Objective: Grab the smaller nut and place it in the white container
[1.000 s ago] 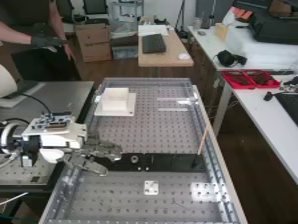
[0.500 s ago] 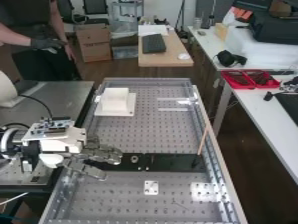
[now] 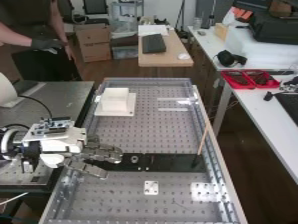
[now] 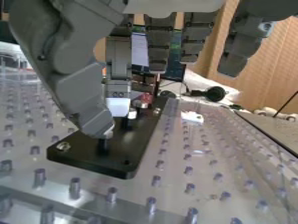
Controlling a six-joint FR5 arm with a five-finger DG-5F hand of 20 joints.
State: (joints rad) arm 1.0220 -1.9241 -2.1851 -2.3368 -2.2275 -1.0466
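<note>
Lining up the grasp seems to be the current step: the open hand [image 3: 103, 152], thumb and fingers parted, is at the arm-side end of the black bar [image 3: 171, 162], where what looks like the smaller nut [image 4: 108, 134], a tiny silvery glint, partly hidden, calls for a careful pinch.

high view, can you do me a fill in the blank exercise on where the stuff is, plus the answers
In the high view, the robot hand is at the ____ end of the flat bar. The thin stick is near the bar's ____ end there. From that camera, the white container is ____ away than the bar. The bar's colour is ____.
Missing words: left; right; farther; black
</note>
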